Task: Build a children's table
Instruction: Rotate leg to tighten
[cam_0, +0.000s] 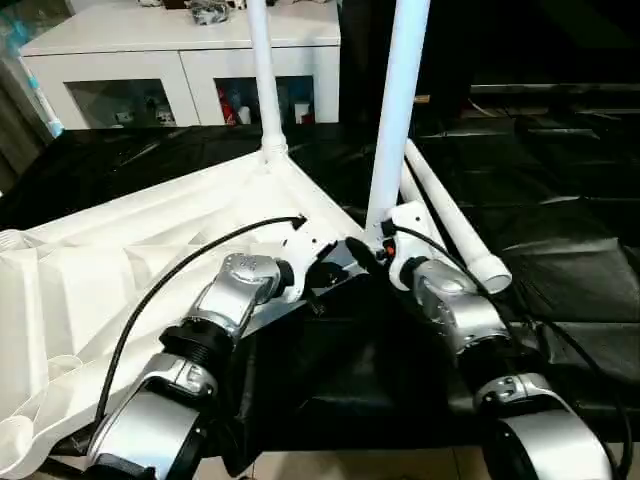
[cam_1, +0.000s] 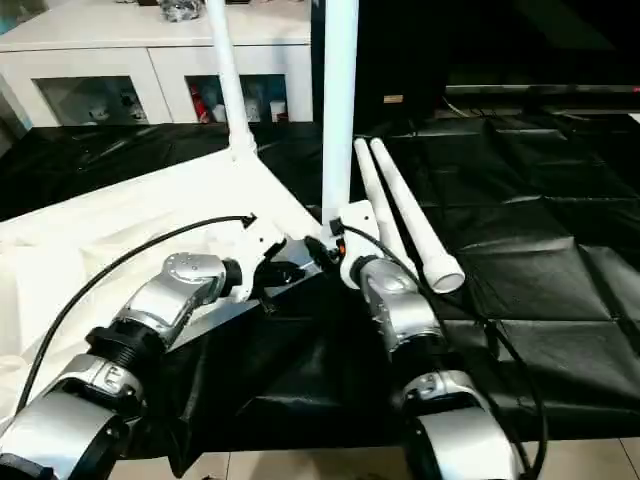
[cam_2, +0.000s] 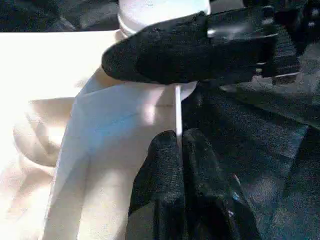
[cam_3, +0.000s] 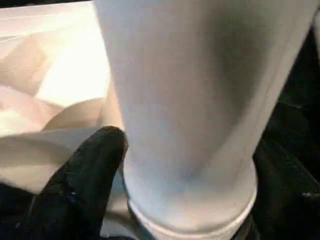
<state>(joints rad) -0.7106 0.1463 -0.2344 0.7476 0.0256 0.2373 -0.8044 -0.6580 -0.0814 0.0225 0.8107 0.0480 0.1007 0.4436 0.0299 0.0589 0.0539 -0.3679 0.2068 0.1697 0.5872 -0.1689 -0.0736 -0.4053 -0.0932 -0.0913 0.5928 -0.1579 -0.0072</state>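
The white table top (cam_0: 130, 260) lies upside down on black mats, ribbed underside up. One leg (cam_0: 262, 70) stands in the far corner socket. A second leg (cam_0: 400, 100) stands upright at the near corner. My right gripper (cam_0: 379, 243) sits at the base of that second leg (cam_3: 190, 100), with the tube between its jaws. My left gripper (cam_2: 178, 137) is beside it at the same corner, shut on a thin white edge of the table top (cam_2: 120, 125). Two more legs (cam_1: 400, 210) lie side by side on the mat to the right.
A white cabinet (cam_0: 180, 50) with glass doors stands at the back left, small items on and inside it. Black floor mats (cam_0: 560, 200) stretch to the right and toward me. A black cable (cam_0: 170, 280) runs along my left forearm.
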